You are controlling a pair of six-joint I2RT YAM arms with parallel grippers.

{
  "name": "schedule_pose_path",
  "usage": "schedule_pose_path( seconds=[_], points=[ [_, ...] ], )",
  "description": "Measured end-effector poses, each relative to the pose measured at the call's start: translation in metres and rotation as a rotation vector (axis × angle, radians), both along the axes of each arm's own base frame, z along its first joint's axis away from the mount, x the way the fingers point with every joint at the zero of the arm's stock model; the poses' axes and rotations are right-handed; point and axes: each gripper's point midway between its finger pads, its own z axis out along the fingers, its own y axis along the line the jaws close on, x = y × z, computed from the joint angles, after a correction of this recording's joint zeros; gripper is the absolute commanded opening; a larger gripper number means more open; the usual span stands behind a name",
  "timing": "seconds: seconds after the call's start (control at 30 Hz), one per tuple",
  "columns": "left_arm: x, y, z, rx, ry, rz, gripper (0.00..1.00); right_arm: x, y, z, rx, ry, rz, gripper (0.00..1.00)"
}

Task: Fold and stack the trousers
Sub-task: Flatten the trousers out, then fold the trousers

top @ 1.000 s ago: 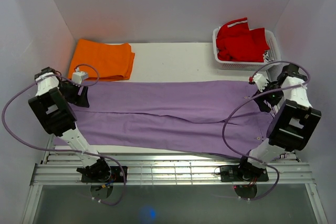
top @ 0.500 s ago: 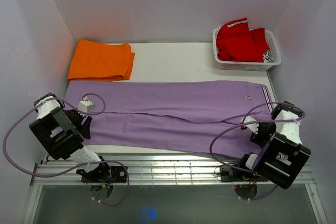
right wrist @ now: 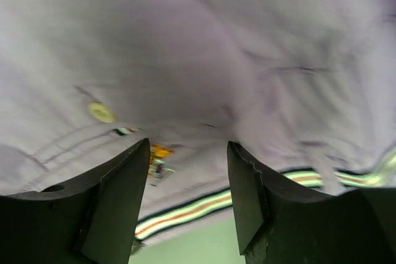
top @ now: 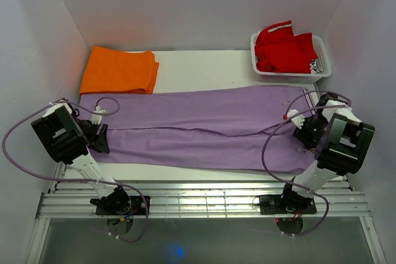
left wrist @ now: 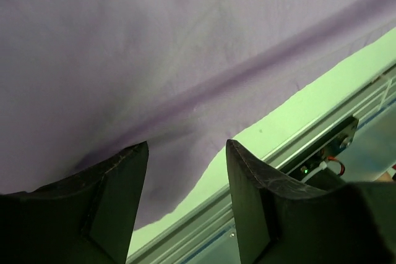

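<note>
place: robot lab cell | cues: white enclosure walls (top: 185, 4), aluminium rails (top: 204, 202)

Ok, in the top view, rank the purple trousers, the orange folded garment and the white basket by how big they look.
1. purple trousers: by far the largest.
2. orange garment and white basket: these look about equal in that view, so I would not rank one above the other.
</note>
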Motion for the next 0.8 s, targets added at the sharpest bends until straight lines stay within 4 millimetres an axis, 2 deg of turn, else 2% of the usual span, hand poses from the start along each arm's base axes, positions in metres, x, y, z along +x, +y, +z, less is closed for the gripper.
schedule_pose_path(
  seconds=[0.13,0.2,0.3,0.43,0.5,0.6,0.7,0.8],
  points=[
    [0.038,0.009,0.006,0.013,-0.09,0.006,0.75,0.037,0.0,0.026,0.012,-0.104,0.007,0.61],
    [0.054,0.015,0.011,0.033,-0.158,-0.022,0.79,0.044,-0.004,0.043,0.004,-0.158,0.026,0.61],
    [0.057,0.019,0.024,0.047,-0.217,-0.06,0.82,0.031,-0.008,0.073,-0.026,-0.216,0.077,0.63],
    [0.046,0.022,0.057,0.089,-0.299,-0.112,0.84,-0.003,-0.012,0.104,-0.094,-0.267,0.158,0.7],
    [0.039,0.026,0.075,0.127,-0.352,-0.132,0.84,-0.028,-0.009,0.104,-0.122,-0.253,0.202,0.77],
    [0.024,0.032,0.087,0.162,-0.392,-0.144,0.85,-0.067,-0.003,0.08,-0.141,-0.192,0.243,0.82],
    [0.009,0.041,0.083,0.167,-0.387,-0.143,0.85,-0.095,0.006,0.049,-0.131,-0.126,0.266,0.82],
    [-0.009,0.054,0.071,0.168,-0.369,-0.146,0.85,-0.1,0.006,0.031,-0.135,-0.112,0.282,0.82]
  ],
)
